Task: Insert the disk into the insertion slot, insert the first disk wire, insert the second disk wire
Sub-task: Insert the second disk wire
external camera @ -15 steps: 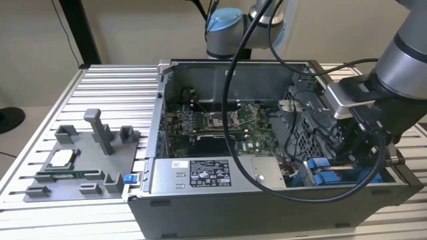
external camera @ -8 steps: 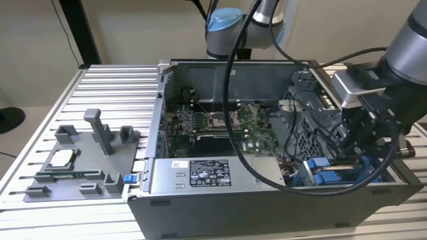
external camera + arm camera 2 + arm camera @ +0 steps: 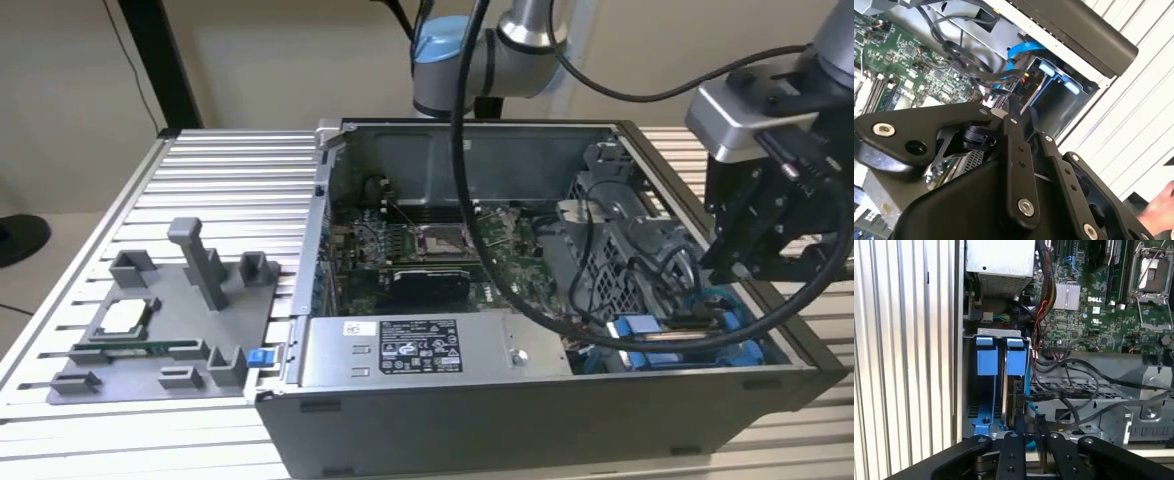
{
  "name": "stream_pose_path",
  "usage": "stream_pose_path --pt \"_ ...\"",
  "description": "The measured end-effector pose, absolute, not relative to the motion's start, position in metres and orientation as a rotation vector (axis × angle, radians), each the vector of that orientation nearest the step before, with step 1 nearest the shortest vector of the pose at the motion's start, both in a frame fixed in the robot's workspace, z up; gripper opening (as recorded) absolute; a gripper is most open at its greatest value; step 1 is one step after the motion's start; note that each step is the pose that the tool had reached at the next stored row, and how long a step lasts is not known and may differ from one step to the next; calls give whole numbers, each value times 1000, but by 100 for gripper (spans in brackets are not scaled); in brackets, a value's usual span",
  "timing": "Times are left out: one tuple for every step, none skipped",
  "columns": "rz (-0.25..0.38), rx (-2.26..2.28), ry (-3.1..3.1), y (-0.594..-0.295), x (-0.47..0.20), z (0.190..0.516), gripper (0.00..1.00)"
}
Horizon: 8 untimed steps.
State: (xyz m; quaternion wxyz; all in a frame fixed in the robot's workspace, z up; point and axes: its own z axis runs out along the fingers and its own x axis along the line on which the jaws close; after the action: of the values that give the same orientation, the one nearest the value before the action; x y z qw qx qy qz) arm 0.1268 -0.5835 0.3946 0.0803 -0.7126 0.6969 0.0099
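Your disk (image 3: 1013, 390) sits edge-up in the drive bay at the corner of the open computer case (image 3: 534, 420), its blue carrier tab (image 3: 1016, 357) just beside a second blue tab (image 3: 987, 356) on the neighbouring carrier. In the exterior view that bay shows as blue plastic (image 3: 694, 345) at the case's near corner on the exterior view's right. Black cables (image 3: 1074, 390) loop from the motherboard (image 3: 1094, 305) across the grey drive cage toward the disk's end. Your gripper (image 3: 1031, 427) hangs right over that end of the disk, its black fingers (image 3: 1013, 450) open, with nothing held between them. The grey power-supply box (image 3: 400, 350) lies along the case's front edge.
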Motion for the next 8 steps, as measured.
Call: stream_pose_path --pt "30 -2131 2084 -584 127 399 100" --pt "30 -2131 2084 -584 127 403 100" --pt "29 -2131 2084 -584 127 405 100" --pt "30 -2131 2084 -584 127 406 100" --pt "30 -2131 2084 -584 127 406 100" --pt "30 -2131 2084 -584 127 406 100" --pt "30 -2131 2084 -584 127 406 100" --pt "29 -2131 2084 -584 127 406 100"
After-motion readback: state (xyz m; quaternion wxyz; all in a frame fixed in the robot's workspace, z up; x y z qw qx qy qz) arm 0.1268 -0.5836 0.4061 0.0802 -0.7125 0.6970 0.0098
